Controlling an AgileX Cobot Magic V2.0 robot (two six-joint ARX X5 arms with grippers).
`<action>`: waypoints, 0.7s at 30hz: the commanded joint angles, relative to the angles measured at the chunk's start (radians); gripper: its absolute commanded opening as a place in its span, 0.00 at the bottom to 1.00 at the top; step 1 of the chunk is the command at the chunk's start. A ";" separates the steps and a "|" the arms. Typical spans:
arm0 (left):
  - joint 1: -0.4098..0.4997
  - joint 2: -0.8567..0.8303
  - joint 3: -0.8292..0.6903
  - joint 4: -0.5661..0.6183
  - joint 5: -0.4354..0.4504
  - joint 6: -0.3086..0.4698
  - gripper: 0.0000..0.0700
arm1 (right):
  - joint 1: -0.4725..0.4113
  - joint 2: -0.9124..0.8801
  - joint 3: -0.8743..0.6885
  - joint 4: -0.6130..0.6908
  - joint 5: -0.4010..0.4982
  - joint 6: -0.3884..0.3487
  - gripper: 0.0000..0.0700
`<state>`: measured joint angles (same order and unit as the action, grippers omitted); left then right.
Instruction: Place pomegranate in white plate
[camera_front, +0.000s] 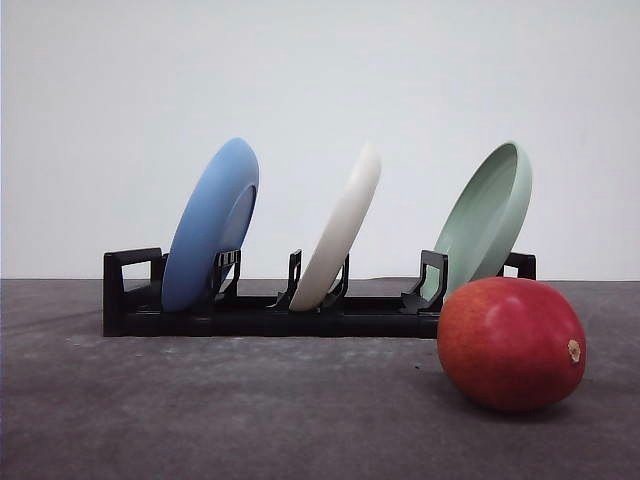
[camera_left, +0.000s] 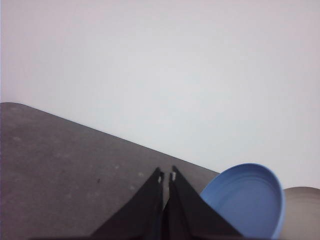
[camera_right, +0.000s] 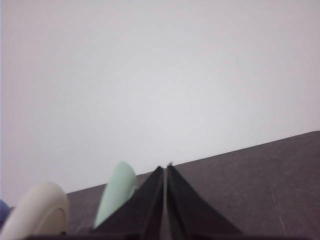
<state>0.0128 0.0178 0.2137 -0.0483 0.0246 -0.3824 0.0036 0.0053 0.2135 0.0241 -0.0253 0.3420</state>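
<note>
Black fingers of the left gripper pressed together, only a thin slit between them, nothing held; their bases are cut off by the picture's edge in the left wrist view. Just beside them sits the blue plate, its hollow face toward the camera, lower rim cropped. A blurred pale curve next to it at the frame edge is too soft to identify. Right gripper likewise closed on nothing, tips meeting, bases cropped. Near it in the right wrist view are the pale green plate seen edge-on and the white plate, both cut off below; a sliver of blue shows at the corner.

Front view: pomegranate lies on the dark grey table at the right, in front of the rack's right end, crown nub pointing right. It hides the lower edge of the green plate and the rack corner. White plate stands tilted in the middle slot of the black rack, between blue on the left and green on the right. Contact between fruit and rack cannot be judged.
</note>
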 joint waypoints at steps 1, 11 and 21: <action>0.001 0.018 0.066 -0.084 -0.003 0.000 0.00 | -0.002 0.004 0.067 -0.086 0.001 0.027 0.01; 0.001 0.206 0.412 -0.579 0.006 0.096 0.00 | -0.002 0.164 0.384 -0.559 -0.035 -0.052 0.01; -0.010 0.394 0.575 -0.820 0.108 0.270 0.00 | 0.011 0.365 0.489 -0.713 -0.206 -0.175 0.01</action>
<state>0.0071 0.4032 0.7694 -0.8715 0.1224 -0.1672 0.0100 0.3636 0.6876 -0.6923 -0.2218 0.2033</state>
